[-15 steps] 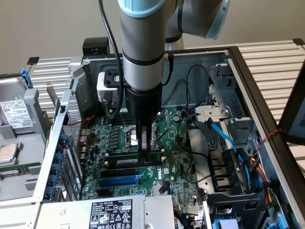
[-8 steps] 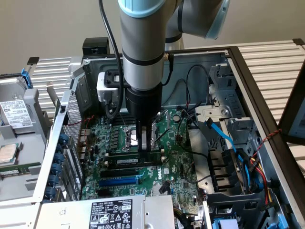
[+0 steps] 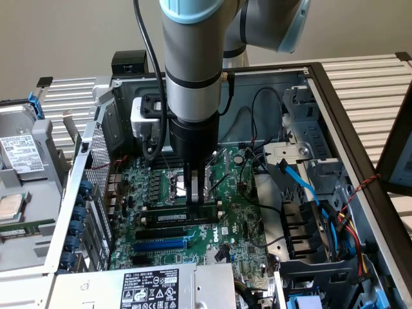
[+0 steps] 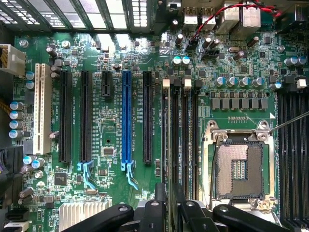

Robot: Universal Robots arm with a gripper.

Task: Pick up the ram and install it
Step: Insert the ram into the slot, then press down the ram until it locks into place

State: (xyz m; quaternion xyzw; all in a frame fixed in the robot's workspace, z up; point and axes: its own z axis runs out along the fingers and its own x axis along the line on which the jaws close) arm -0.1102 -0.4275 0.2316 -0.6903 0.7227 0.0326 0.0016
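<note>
You are looking into an open computer case [image 3: 335, 122] lying on a slatted grey surface [image 3: 360, 71], with its green motherboard [image 3: 244, 212] facing up. The ram [image 3: 175, 217] stands on its long edge across the board in the row of memory slots, a long dark stick with a whitish label, just above an empty black slot [image 3: 161, 230] and the blue slot [image 3: 159, 244] as the exterior view shows them. The gripper [image 3: 196, 196] stands right over the stick's end toward the exterior view's right, its two dark fingers [image 3: 188, 187] pointing straight down and reaching the ram's top edge. The fingers sit close together with a narrow gap; you cannot tell from either view whether they are pinching the stick or merely resting on it.

The arm [image 3: 193, 58] drops vertically into the case from above, its grey wrist tube upright and a black cable [image 3: 147, 58] trailing down its side to the white camera block [image 3: 145, 119]. In the wrist view the gripper [image 4: 171, 212] lines up with the memory slots [image 4: 179, 140] beside the open CPU socket [image 4: 238, 166].

Outward, a power supply with a white label [image 3: 151, 286] sits at the near edge, bundled wires [image 3: 341, 225] fill the bay on the exterior view's right, and a hard drive [image 3: 19, 151] rests on the exterior view's left.
</note>
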